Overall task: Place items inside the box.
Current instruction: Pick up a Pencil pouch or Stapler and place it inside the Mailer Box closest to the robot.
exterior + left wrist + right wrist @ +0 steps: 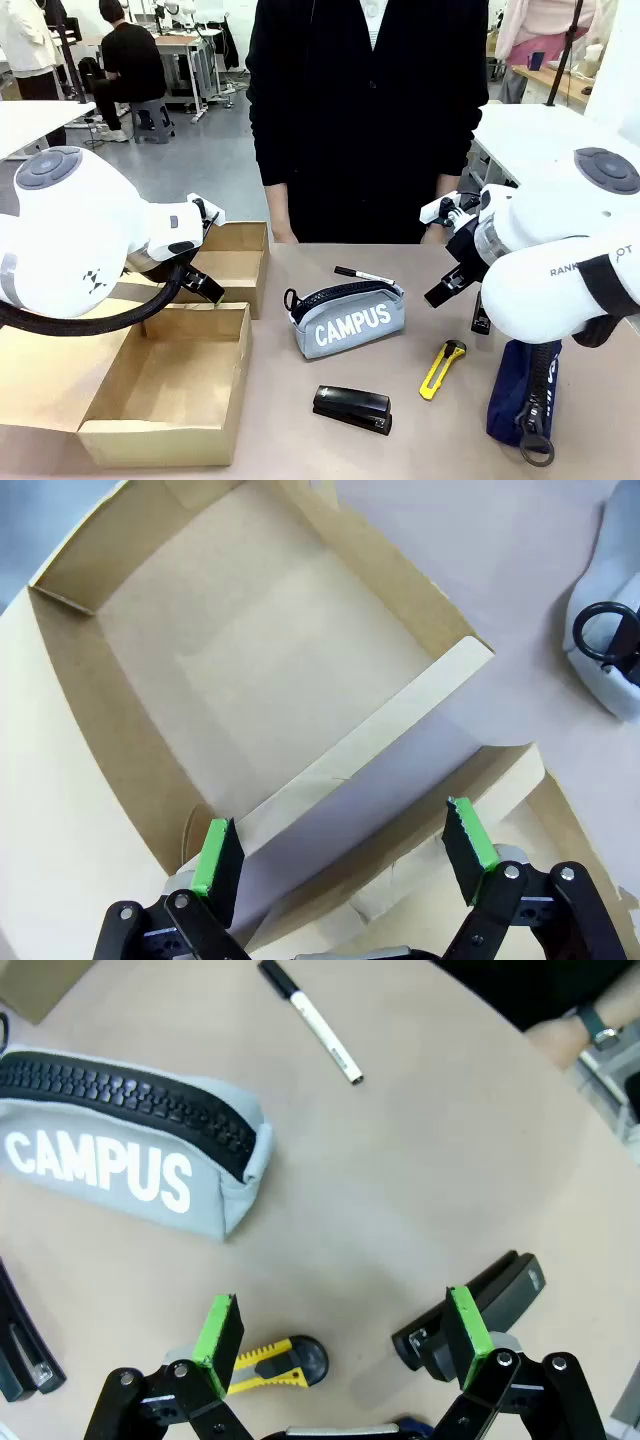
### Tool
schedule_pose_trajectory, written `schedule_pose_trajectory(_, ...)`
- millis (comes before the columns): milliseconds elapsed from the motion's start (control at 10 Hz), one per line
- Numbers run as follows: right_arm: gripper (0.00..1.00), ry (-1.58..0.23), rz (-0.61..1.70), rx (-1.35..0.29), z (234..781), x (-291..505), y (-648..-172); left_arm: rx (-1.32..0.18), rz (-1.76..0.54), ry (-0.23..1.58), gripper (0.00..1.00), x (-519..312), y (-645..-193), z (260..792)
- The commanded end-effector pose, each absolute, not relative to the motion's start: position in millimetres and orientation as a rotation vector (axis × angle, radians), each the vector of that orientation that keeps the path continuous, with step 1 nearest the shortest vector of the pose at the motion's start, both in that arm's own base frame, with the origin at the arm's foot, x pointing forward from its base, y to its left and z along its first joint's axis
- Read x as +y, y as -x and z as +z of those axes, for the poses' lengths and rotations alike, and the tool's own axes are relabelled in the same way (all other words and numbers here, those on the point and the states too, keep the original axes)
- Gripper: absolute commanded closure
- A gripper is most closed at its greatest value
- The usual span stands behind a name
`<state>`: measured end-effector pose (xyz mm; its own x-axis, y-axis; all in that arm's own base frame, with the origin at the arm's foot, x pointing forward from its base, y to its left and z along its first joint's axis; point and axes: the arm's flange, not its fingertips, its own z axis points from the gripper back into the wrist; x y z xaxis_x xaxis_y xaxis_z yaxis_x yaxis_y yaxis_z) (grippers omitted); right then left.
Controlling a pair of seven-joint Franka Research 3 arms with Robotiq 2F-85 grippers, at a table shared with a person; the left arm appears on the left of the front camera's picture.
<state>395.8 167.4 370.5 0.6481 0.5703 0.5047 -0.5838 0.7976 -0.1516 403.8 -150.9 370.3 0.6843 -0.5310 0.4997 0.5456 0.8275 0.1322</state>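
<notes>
Front view, and all six items lie out on the counter [280,445] to the right of the open cardboard box [150,440]. The grey "CAMPUS" pencil case [345,320] sits mid-counter. The thin black marker pen [365,274] lies just beyond it on the person's side, and the black stapler [352,408] lies on the near side of it. Right of the stapler lies the yellow utility knife [441,368], then the navy zip pouch [525,395], partly under the right arm. The person [365,120], in dark clothes, stands at the far edge.

Over to the left wrist view: the left fingers [215,858] are spread wide with nothing between them. They hang above the box, one of its cardboard edges running across underneath, and the end of the pencil case peeks in at the upper right.

Right wrist view now: the right fingers [465,1325] are also wide apart and carry nothing. They hover over the counter with the utility knife directly below, near one green pad. The pencil case sits farther off, with the marker pen past it. A black blocky object [500,1290] lies beside the other pad, and I can't tell what it is.
</notes>
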Motion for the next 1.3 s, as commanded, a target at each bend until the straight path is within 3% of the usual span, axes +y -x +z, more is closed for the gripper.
schedule_pose_trajectory(0,0.0,-0.025,0.656,-0.565,370.6,167.4,-395.7,-0.551,-0.603,0.028,0.0,-151.0,-403.8,370.3)
schedule_pose_trajectory(1200,0.0,-0.025,0.657,-0.565,370.5,167.5,-395.7,-0.551,-0.603,0.028,0.0,-150.9,-403.8,370.3)
